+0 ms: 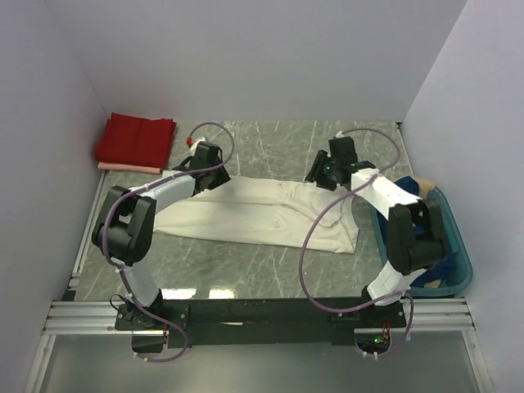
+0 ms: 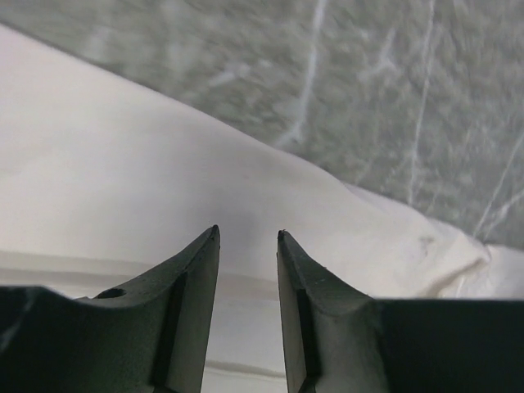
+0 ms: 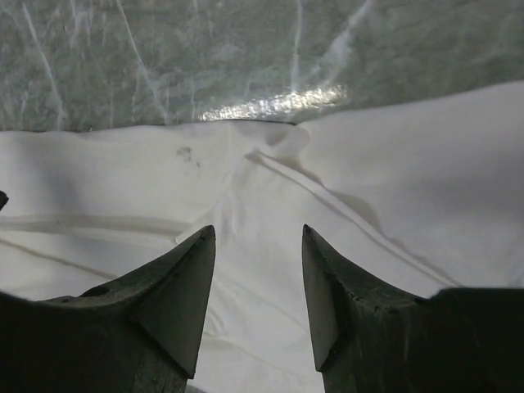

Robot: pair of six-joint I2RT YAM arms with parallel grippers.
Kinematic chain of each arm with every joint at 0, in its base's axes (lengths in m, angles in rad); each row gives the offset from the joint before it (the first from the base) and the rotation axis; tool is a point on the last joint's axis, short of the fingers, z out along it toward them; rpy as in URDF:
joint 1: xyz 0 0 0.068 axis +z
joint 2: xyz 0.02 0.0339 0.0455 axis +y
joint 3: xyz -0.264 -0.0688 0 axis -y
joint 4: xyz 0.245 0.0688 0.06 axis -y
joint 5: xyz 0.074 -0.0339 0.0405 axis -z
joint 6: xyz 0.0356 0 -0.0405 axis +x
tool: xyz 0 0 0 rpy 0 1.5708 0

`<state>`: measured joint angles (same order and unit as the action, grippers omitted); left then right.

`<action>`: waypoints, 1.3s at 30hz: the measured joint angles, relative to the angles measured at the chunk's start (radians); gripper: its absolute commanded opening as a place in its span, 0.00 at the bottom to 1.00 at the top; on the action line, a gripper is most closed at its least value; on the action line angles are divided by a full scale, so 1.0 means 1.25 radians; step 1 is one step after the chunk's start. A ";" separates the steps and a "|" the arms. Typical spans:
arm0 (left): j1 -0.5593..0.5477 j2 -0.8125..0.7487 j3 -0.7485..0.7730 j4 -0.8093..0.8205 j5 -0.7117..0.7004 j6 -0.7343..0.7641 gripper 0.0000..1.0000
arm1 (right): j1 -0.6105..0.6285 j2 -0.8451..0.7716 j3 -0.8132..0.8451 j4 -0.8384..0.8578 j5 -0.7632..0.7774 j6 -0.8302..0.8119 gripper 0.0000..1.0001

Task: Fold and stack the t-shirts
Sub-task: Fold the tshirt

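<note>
2 white arms (image 1: 164,188) with black joints carry looping purple cables (image 1: 304,246).

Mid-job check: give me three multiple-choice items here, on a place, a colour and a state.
1. Where is the folded red shirt? A far-left corner B centre C near edge
2. What colour is the shirt spread mid-table? A dark blue B cream-white C pink
3. How do the left tool and right tool stand? A open B shut on cloth C shut, empty
Key: 1 A, it lies by the back-left walls; 2 B, cream-white shirt at centre; 3 A, both jaws gape above cloth.
</note>
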<state>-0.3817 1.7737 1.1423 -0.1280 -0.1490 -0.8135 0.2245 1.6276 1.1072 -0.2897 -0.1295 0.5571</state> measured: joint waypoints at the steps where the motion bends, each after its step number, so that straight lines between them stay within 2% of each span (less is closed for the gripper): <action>1: -0.009 0.012 0.009 0.001 0.012 0.007 0.40 | 0.017 0.028 0.023 -0.005 0.014 -0.004 0.54; 8: -0.069 0.056 0.047 0.001 0.072 0.041 0.36 | 0.107 0.157 0.127 -0.032 0.124 -0.015 0.52; 16: -0.094 0.102 0.090 -0.009 0.095 0.063 0.35 | 0.129 0.215 0.164 -0.056 0.226 -0.013 0.47; 23: -0.125 0.130 0.119 -0.013 0.101 0.077 0.35 | 0.139 0.235 0.171 -0.060 0.251 -0.013 0.44; 26: -0.132 0.136 0.120 -0.013 0.101 0.077 0.35 | 0.143 0.242 0.177 -0.061 0.253 -0.013 0.32; 27: -0.133 0.138 0.120 -0.013 0.101 0.077 0.34 | 0.144 0.242 0.178 -0.061 0.253 -0.011 0.24; 29: -0.136 0.139 0.120 -0.015 0.102 0.077 0.34 | 0.146 0.242 0.178 -0.062 0.253 -0.008 0.16; 30: -0.138 0.139 0.120 -0.015 0.104 0.077 0.34 | 0.147 0.242 0.178 -0.061 0.254 -0.005 0.10; 33: -0.140 0.139 0.120 -0.014 0.109 0.076 0.34 | 0.150 0.242 0.178 -0.060 0.254 -0.002 0.00; 37: -0.147 0.139 0.118 -0.009 0.120 0.076 0.34 | 0.152 0.242 0.175 -0.058 0.253 -0.001 0.01; 39: -0.150 0.139 0.116 -0.009 0.125 0.076 0.34 | 0.153 0.242 0.173 -0.057 0.253 0.000 0.11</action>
<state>-0.5697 1.9480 1.2877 -0.1387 0.0074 -0.7181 0.4152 1.9301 1.3231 -0.3607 0.1871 0.5568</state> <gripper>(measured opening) 0.340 0.055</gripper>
